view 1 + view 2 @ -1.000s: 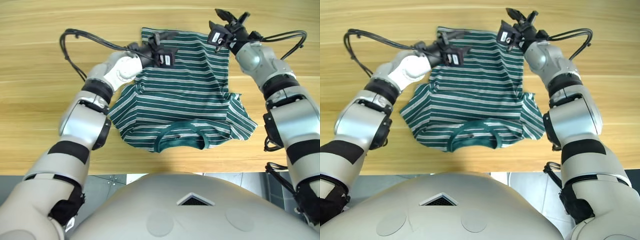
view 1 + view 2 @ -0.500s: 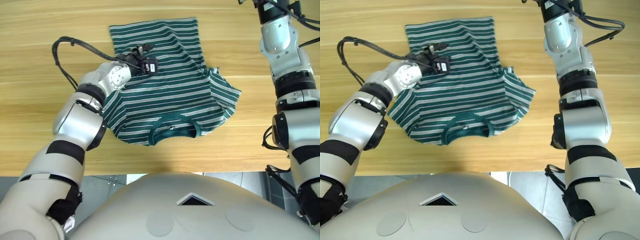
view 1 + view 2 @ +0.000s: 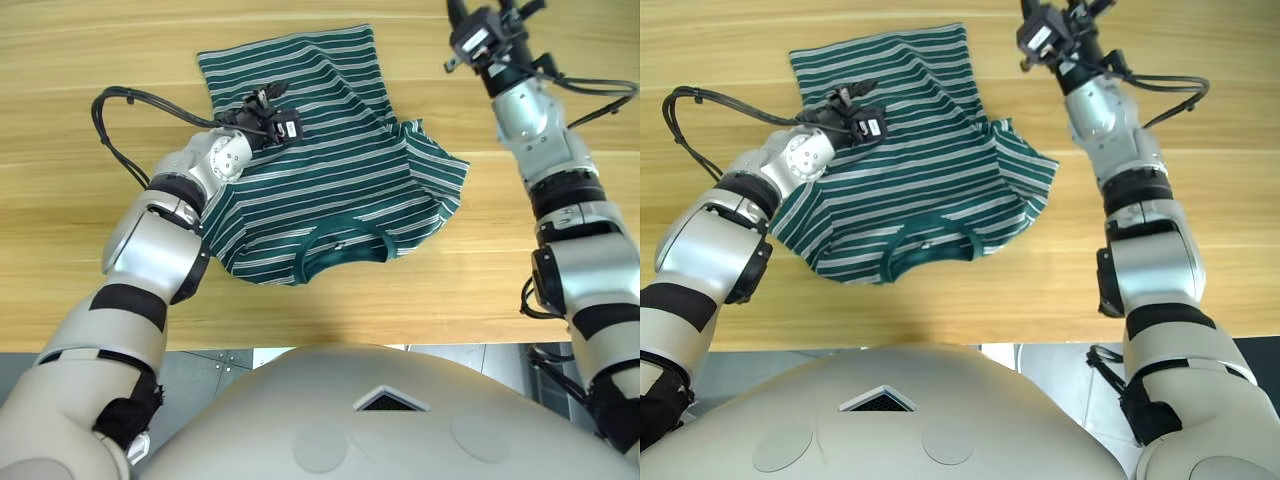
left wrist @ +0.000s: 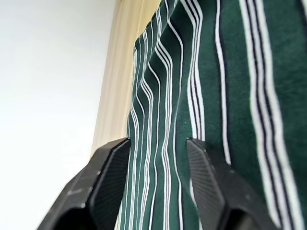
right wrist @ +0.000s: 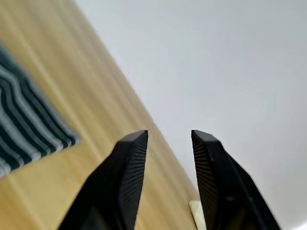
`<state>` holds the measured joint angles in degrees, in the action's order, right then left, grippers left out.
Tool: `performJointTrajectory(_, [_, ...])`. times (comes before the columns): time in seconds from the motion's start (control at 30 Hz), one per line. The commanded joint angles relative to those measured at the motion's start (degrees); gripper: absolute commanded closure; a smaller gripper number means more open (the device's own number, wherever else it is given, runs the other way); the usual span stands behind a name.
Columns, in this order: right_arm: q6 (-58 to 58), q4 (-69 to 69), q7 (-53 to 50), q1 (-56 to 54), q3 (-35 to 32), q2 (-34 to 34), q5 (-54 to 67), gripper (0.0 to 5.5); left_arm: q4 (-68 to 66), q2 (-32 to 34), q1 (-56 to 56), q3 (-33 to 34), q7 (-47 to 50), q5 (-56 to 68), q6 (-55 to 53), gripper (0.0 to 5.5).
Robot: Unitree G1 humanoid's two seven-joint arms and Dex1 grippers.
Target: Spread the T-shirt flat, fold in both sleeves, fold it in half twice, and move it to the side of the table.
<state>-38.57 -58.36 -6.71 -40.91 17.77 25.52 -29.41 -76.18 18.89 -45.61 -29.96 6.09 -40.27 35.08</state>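
Note:
The green striped T-shirt (image 3: 330, 170) lies on the wooden table (image 3: 70, 260), collar (image 3: 345, 245) towards me and hem at the far side. Its right sleeve (image 3: 435, 175) is rumpled against the body. My left gripper (image 3: 268, 98) hovers low over the shirt's left half, a little inside the hem. In the left wrist view its fingers (image 4: 110, 187) stand apart with striped cloth (image 4: 225, 72) showing past them. My right gripper (image 3: 490, 15) is raised beyond the shirt's far right corner, open and holding nothing. The right wrist view shows that hem corner (image 5: 24, 120) off to one side of its fingertips (image 5: 132, 163).
Bare wood stretches left (image 3: 60, 200) and right (image 3: 600, 110) of the shirt. The table's front edge (image 3: 300, 345) runs just past the collar. A black cable loop (image 3: 105, 130) hangs off my left forearm above the table.
Both grippers were near the far hem a second ago. The right arm swung up and away; the left drew back over the shirt. The shirt also shifted.

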Motion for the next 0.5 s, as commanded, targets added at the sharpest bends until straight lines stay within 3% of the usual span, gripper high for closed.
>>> performJointTrajectory(0.03, [3.2,-7.9,0.7,-5.1,5.3,-3.9,-5.4,3.83,1.6,2.2,-1.4,1.7,3.5,1.6,5.5,3.35])
performJointTrajectory(0.27, [11.2,-17.1,3.9,-18.6,10.0,-13.4,-9.3,3.83,9.6,5.6,1.1,3.8,13.6,2.4,13.9,3.35])
performJointTrajectory(0.5, [17.1,-20.1,6.9,-18.9,12.0,-15.7,-10.6,3.83,18.8,6.3,6.9,3.8,16.2,1.1,14.3,3.35])
